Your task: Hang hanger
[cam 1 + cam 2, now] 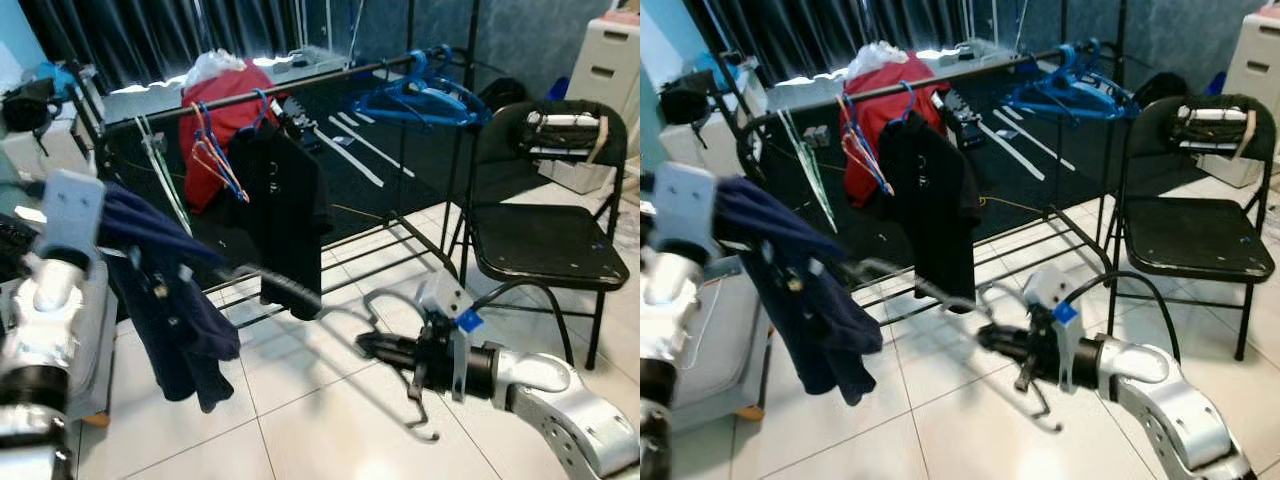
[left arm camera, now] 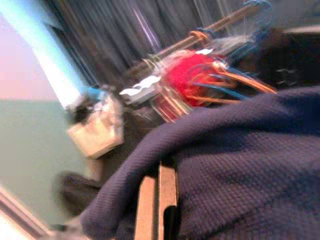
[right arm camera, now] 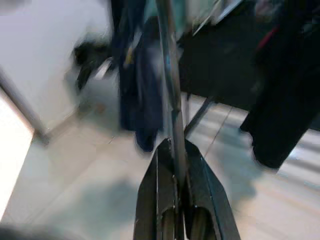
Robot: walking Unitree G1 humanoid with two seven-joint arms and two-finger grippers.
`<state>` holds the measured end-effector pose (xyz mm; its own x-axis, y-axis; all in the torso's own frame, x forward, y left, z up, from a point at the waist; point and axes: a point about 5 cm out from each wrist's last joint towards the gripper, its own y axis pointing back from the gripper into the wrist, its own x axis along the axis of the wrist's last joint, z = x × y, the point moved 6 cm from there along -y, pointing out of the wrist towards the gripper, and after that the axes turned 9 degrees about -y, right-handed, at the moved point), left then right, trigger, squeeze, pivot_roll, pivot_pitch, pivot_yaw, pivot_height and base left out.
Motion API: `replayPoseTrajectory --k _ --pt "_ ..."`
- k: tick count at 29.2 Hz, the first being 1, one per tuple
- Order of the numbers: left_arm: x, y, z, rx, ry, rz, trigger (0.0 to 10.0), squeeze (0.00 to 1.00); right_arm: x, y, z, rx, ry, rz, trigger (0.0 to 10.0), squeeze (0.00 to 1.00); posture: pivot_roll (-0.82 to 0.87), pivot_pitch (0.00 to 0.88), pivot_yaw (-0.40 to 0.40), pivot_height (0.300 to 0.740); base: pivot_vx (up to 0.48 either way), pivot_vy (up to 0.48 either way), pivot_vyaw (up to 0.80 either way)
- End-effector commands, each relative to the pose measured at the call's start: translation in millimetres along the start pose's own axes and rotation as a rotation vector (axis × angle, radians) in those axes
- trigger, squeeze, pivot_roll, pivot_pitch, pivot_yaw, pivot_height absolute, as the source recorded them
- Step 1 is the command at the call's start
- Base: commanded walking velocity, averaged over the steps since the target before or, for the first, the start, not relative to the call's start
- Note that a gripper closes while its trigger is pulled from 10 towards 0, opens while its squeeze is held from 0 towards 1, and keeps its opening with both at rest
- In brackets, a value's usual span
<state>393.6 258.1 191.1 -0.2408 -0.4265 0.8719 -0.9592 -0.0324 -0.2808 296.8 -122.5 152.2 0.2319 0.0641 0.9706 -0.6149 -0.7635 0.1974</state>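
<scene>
Looking down from the head camera, you have the right gripper (image 1: 372,346) nearest you, low over the white floor tiles (image 1: 300,420), its two black fingers pressed together on a thin grey hanger (image 1: 940,292) that runs off toward your left. The right wrist view shows that same slim rod clamped between the closed fingers. The hanger is empty, and the navy shirt (image 1: 170,300) droops in soft folds under your left arm. The left gripper (image 2: 159,205) sits buried in that knitted navy cloth, and you cannot tell how far its fingers are apart or whether they grip anything.

Judge the load as light but awkward. The wire looks thin and likely springy, so it may twist or slide in the pads as you lift. Hold near the neck of the hook, not far out on an arm.

Beyond stands the clothes rack, with its dark rail (image 1: 310,82) as your target. A black shirt (image 1: 285,210) and blue hangers (image 1: 420,95) already hang there. A black folding chair (image 1: 545,240) stands off to the right.
</scene>
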Motion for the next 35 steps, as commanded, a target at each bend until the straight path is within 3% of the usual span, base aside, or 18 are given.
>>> replayPoseTrajectory --k 1,2,4,5,10,11,12,13,16,18,19,22,23,25,26,28,32,35 --pt "39.4 1.7 47.6 -0.194 0.105 0.15 0.0 0.0 34.4 -1.2 -0.9 0.007 0.01 0.164 0.0 0.0 -0.1 0.0 0.109 0.74 0.0 0.0 0.0" --pt "39.4 1.7 47.6 -0.194 0.105 0.15 0.0 0.0 34.4 -1.2 -0.9 0.007 0.01 0.164 0.0 0.0 -0.1 0.0 0.109 0.74 0.0 0.0 0.0" --pt "68.7 32.0 126.9 -0.527 0.171 0.25 0.0 0.0 68.4 -1.4 -3.9 0.039 -0.026 0.322 0.0 0.0 -0.09 0.0 0.11 0.74 0.0 0.0 0.0" --pt "75.8 45.0 149.0 -0.629 0.18 0.273 0.0 0.0 76.5 -2.0 -2.8 0.039 -0.035 0.352 0.0 0.0 -0.09 0.0 0.11 0.74 0.0 0.0 0.0" --pt "82.4 57.0 166.8 -0.712 0.175 0.3 0.0 0.0 75.4 -5.4 -1.6 0.037 -0.03 0.324 0.0 0.0 -0.1 0.0 0.115 0.74 0.0 0.0 0.0" --pt "90.0 61.8 174.4 -0.745 0.176 0.328 0.0 0.0 60.5 -11.6 -3.2 0.056 -0.042 0.225 0.0 0.0 -0.11 0.0 0.117 0.74 0.0 0.0 0.0" --pt "90.0 61.8 174.4 -0.745 0.176 0.328 0.0 0.0 60.5 -11.6 -3.2 0.056 -0.042 0.225 0.0 0.0 -0.11 0.0 0.117 0.74 0.0 0.0 0.0" --pt "98.7 53.3 168.0 -0.701 0.164 0.357 0.0 0.0 27.9 -13.7 -10.8 0.104 -0.054 0.049 0.0 0.0 -0.1 0.0 0.11 0.74 0.0 0.0 0.0" --pt "98.7 53.3 168.0 -0.701 0.164 0.357 0.0 0.0 27.9 -13.7 -10.8 0.104 -0.054 0.049 0.0 0.0 -0.1 0.0 0.11 0.74 0.0 0.0 0.0" --pt "104.1 41.3 155.1 -0.628 0.138 0.373 0.0 0.0 0.2 -10.4 -16.4 0.135 -0.072 -0.093 0.0 0.0 -0.1 0.0 0.11 0.74 0.0 0.0 0.0" --pt "98.9 18.4 123.3 -0.468 0.063 0.346 0.0 0.0 -23.0 0.2 -20.2 0.153 -0.091 -0.216 0.0 0.0 -0.1 0.0 0.113 0.74 0.0 0.0 0.0" --pt "98.9 18.4 123.3 -0.468 0.063 0.346 0.0 0.0 -23.0 0.2 -20.2 0.153 -0.091 -0.216 0.0 0.0 -0.1 0.0 0.113 0.74 0.0 0.0 0.0" --pt "92.7 2.9 93.3 -0.333 0.006 0.312 0.0 0.0 -38.7 11.4 -21.9 0.16 -0.089 -0.304 0.0 0.0 -0.1 0.0 0.113 0.74 0.0 0.0 0.0" --pt "92.7 2.9 93.3 -0.333 0.006 0.312 0.0 0.0 -38.7 11.4 -21.9 0.16 -0.089 -0.304 0.0 0.0 -0.1 0.0 0.113 0.74 0.0 0.0 0.0" --pt "90.9 -5.4 70.0 -0.244 -0.03 0.298 0.0 0.0 -51.4 22.9 -16.7 0.132 -0.071 -0.384 0.0 0.0 -0.11 0.0 0.118 0.74 0.0 0.0 0.0" --pt "93.3 -8.0 56.8 -0.205 -0.051 0.295 0.0 0.0 -58.0 31.8 -14.3 0.122 -0.066 -0.432 0.0 0.0 -0.11 0.0 0.117 0.74 0.0 0.0 0.0" --pt "97.1 -6.7 52.6 -0.209 -0.09 0.299 0.0 0.0 -54.3 35.5 -1.8 0.068 -0.032 -0.425 0.0 0.0 -0.11 0.0 0.116 0.74 0.0 0.0 0.0" --pt "87.8 -5.6 50.3 -0.207 -0.165 0.263 0.0 0.0 -23.5 26.5 22.8 -0.044 0.035 -0.271 0.0 0.0 -0.11 0.0 0.116 0.74 0.0 0.0 0.0"
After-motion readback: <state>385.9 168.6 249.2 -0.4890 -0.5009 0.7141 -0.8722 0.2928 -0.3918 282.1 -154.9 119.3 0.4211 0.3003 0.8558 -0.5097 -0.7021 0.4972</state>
